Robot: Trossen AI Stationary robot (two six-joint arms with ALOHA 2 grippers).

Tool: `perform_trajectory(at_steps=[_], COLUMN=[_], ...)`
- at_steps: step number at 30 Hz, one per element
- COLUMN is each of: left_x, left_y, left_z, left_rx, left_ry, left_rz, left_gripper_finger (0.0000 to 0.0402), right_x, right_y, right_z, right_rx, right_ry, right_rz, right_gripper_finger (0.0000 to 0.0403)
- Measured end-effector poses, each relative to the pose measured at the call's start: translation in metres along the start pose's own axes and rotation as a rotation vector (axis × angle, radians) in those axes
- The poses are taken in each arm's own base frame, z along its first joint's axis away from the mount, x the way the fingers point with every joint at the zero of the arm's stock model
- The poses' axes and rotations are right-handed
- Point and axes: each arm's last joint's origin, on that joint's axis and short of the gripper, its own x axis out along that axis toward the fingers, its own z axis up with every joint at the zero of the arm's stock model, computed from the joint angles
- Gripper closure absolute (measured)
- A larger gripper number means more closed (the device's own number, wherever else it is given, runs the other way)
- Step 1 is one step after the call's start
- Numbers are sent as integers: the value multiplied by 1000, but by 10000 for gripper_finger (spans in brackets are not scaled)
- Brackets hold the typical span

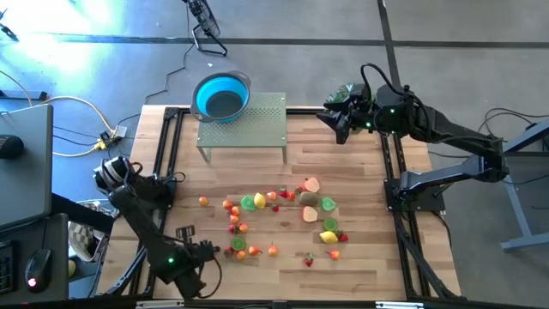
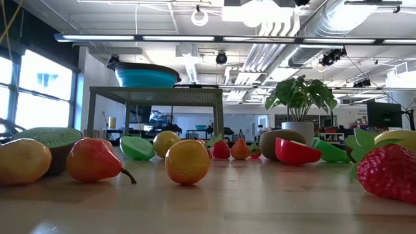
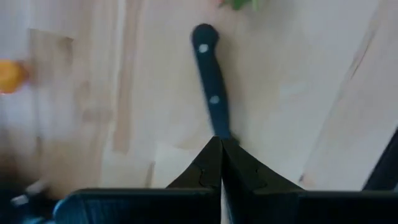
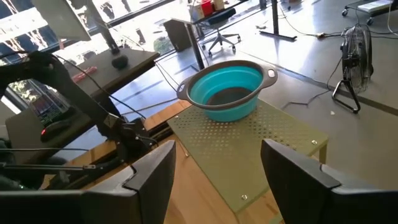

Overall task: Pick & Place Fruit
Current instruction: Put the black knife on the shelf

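Left gripper (image 3: 221, 146) low at table's near left corner, fingers pinched shut above knife (image 3: 210, 81). Blade hidden behind fingers; only black handle shows. High view too dark there to show knife.

Right gripper (image 4: 217, 177) up at far right edge, fingers apart, holding nothing.

Fruit (image 1: 291, 195) scattered mid-table. Blue bowl (image 1: 221, 95) on green stand (image 1: 257, 129). Plant (image 2: 300, 97) clear only in low view.

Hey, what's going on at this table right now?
Toy fruit lies scattered across the middle of the wooden table, none of it picked up yet. The blue bowl sits empty on a green perforated stand at the far edge. The left end effector is shut at the near corner, above the handle of a black knife. The right end effector is open, empty, facing the bowl.
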Motion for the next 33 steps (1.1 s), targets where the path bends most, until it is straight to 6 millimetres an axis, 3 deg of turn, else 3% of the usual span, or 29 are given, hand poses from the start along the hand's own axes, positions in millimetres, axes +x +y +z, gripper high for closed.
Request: perform_trajectory(at_steps=[13,19,27,33], left_x=[-1,12,19,20], left_y=[27,36,40,42], left_z=[-9,-15,-19,-20], left_rx=[-145,-209,-259,-295], left_ry=[-131,-160,-108,-85], left_rz=[-194,-321,-306,-295], left_gripper_finger=[401,401,401,352], right_x=[0,0,0,0], right_y=[0,0,0,0], right_z=[0,0,0,0], right_rx=[-33,-34,-63,-62], right_ry=[1,1,1,2], right_rz=[2,2,2,2], right_gripper_finger=[174,174,174,174])
